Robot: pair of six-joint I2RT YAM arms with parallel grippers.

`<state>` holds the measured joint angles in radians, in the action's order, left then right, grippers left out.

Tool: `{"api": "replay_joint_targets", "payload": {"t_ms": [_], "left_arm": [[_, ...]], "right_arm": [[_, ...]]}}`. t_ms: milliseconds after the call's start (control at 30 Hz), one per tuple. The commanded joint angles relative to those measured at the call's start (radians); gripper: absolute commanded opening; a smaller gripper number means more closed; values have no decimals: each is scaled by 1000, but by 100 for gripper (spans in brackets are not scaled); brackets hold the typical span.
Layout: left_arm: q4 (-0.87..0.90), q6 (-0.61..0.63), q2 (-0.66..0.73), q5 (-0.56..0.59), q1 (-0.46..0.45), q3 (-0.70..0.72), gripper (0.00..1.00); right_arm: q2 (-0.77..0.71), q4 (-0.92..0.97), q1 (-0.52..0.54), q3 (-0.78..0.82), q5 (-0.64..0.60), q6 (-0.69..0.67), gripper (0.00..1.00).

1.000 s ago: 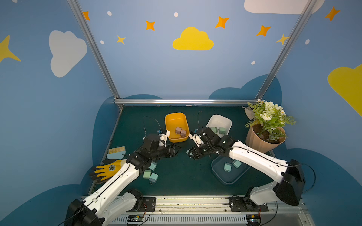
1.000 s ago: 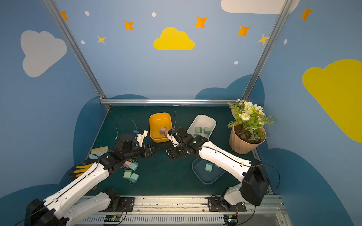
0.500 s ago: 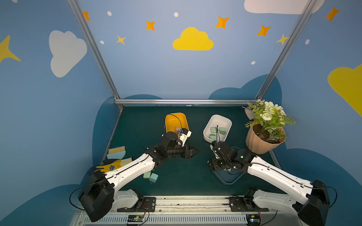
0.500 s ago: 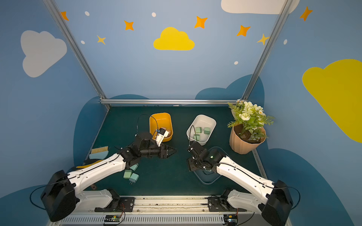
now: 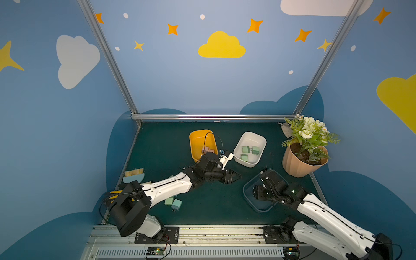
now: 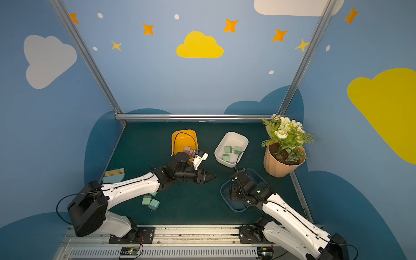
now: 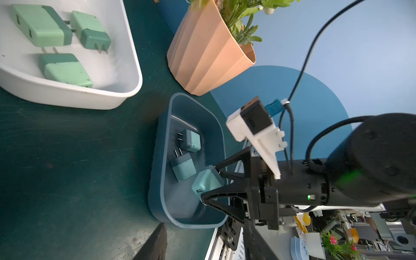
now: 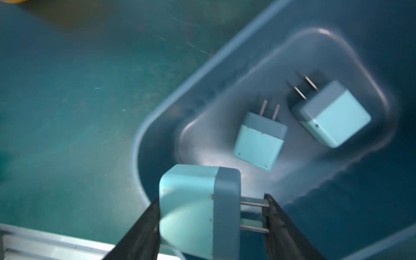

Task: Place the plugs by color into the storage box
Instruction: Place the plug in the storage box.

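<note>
We see a teal plug (image 8: 198, 209) clamped in the right gripper (image 8: 212, 198). One black finger presses its smooth flat end, and the other meets the tips of its two metal prongs (image 8: 254, 203). The plug is a rounded cube, pale teal with a darker band at the prong face, and it hangs over the rail-side end of the blue bin (image 7: 155, 171).

On the glossy floor of the blue bin lie two more teal plugs (image 8: 258, 139) (image 8: 333, 114), side by side and slightly blurred. Just beyond the blue bin, toward the back wall, the white bin (image 7: 121, 63) holds three green plugs (image 7: 65, 71). A ribbed terracotta pot (image 7: 202, 56) stands just beside the blue bin.

Farther from the blue bin, past the white one, the yellow bin (image 5: 198, 144) holds pink plugs (image 5: 206, 149). The left arm partly hides them, so we cannot count them.

The left gripper (image 5: 237, 177) hovers over the green mat (image 5: 213, 202) near the blue bin, and we cannot tell whether its jaws are closed. Well apart from the blue bin, a few loose plugs (image 5: 176, 204) lie on the mat, one half under the arm.
</note>
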<state>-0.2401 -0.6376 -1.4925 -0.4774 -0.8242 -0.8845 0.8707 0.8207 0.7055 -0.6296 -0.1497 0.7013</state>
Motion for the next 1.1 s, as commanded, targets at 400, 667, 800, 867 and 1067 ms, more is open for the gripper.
{"api": "replay_joint_targets", "payload": {"t_ms": [400,667,800,867,1067], "left_arm": [[-46,-35,-57,-65,0,-53,56],[-47,-40,-64,-55,-1,-48,56],[-45,-36,-55,-47,0,-39,56],[-44,-36,-53,-42,0,-35,56],[2,-25,-21,-26,0,-29,56]], "right_arm": [[123,-107,-84,0,153,0,78],[95,-117,-84,-9,160,-21,77],[73,-127,-84,-12,156,-38,77],[61,-124,-83,-19,160,-51,76],[-5,-151,-71,-21,138,-81,74]]}}
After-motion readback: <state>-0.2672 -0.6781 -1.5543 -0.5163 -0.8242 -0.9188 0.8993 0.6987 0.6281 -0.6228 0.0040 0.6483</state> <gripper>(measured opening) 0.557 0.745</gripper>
